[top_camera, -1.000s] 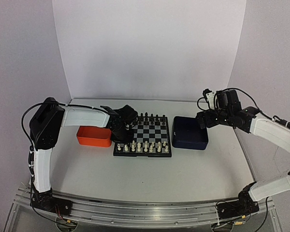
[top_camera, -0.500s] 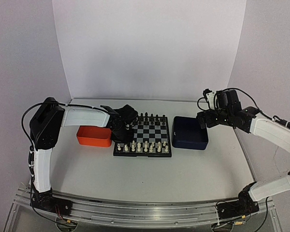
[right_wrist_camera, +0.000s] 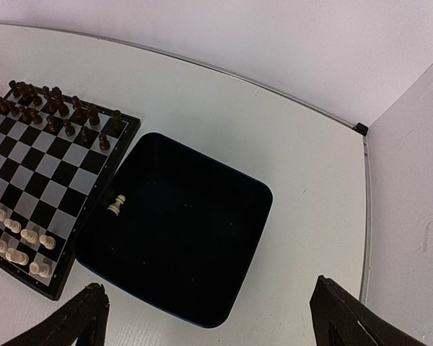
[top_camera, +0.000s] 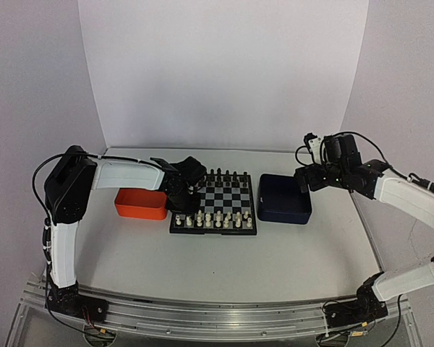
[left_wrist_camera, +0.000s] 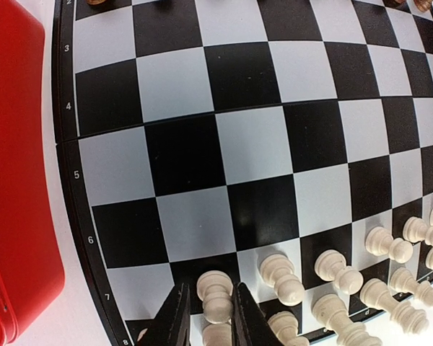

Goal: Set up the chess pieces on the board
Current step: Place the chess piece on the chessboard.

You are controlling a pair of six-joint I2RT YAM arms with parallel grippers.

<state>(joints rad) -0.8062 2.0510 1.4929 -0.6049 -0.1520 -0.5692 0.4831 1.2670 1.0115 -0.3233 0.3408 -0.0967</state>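
- My left gripper (left_wrist_camera: 211,303) has eased its jaws slightly apart around the cream pawn (left_wrist_camera: 216,292). A sliver of dark square shows between the pawn and the finger (left_wrist_camera: 175,321) at its 9 o'clock side.
- The pawn stands upright on its own base on the board (left_wrist_camera: 260,144), near the corner at about 8 o'clock as I see it from overhead (that view is too coarse to show the loosening itself).
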